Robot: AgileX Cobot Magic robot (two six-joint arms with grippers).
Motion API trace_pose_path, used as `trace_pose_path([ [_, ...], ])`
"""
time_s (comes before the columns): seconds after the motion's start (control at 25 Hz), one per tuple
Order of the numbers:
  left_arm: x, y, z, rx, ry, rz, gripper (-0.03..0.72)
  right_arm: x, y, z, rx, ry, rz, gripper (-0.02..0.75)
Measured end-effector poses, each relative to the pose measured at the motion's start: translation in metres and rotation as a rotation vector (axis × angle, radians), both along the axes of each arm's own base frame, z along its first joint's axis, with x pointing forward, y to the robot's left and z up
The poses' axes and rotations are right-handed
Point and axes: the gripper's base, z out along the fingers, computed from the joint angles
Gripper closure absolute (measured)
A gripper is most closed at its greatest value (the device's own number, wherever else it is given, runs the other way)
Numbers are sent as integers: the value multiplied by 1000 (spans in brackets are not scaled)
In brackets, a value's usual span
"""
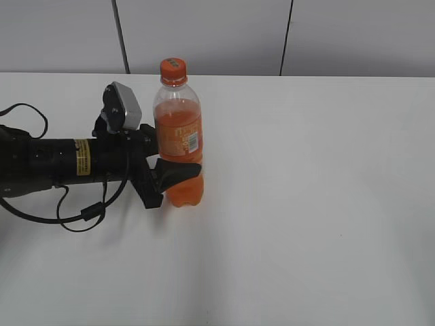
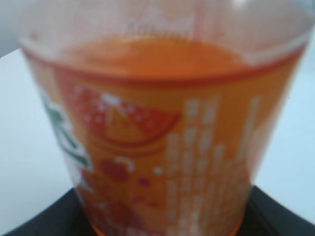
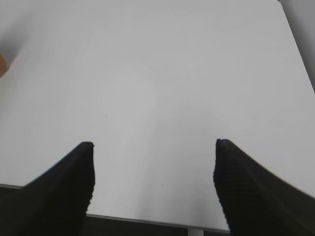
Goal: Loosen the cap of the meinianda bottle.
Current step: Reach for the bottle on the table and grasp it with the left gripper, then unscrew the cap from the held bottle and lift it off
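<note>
The meinianda bottle (image 1: 181,136) stands upright on the white table, left of centre, full of orange drink with an orange label and white barcode patch. Its orange cap (image 1: 173,68) sits on top. My left gripper (image 1: 175,173) reaches in from the left and is shut on the bottle's body below the label. In the left wrist view the bottle (image 2: 162,132) fills the frame, blurred, with the dark jaws at both lower corners. My right gripper (image 3: 153,167) is open and empty over bare table; it does not show in the exterior view.
The white table (image 1: 326,204) stretches to the right and front of the bottle. A grey panelled wall (image 1: 224,34) runs behind it. The table's near edge (image 3: 147,219) shows under the right gripper. Black cables (image 1: 75,214) loop under the left arm.
</note>
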Motion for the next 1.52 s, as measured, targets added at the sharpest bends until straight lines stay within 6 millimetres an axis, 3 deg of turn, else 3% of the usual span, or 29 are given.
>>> trace_pose_path([
  [0.12, 0, 0, 0, 0, 1, 1, 278, 6, 0, 13, 0, 27, 0, 172],
  [0.32, 0, 0, 0, 0, 1, 1, 278, 30, 0, 53, 26, 94, -16, 172],
  [0.6, 0, 0, 0, 0, 1, 1, 278, 84, 1, 112, 40, 175, -26, 198],
  [0.76, 0, 0, 0, 0, 1, 1, 278, 122, 2, 131, 36, 249, -25, 241],
  [0.96, 0, 0, 0, -1, 1, 0, 278, 177, 3, 138, 26, 433, -21, 258],
  [1.24, 0, 0, 0, -2, 1, 1, 278, 247, 4, 146, 35, 489, -30, 262],
  [1.52, 0, 0, 0, -3, 1, 1, 278, 299, 17, 126, 161, 579, 29, 265],
])
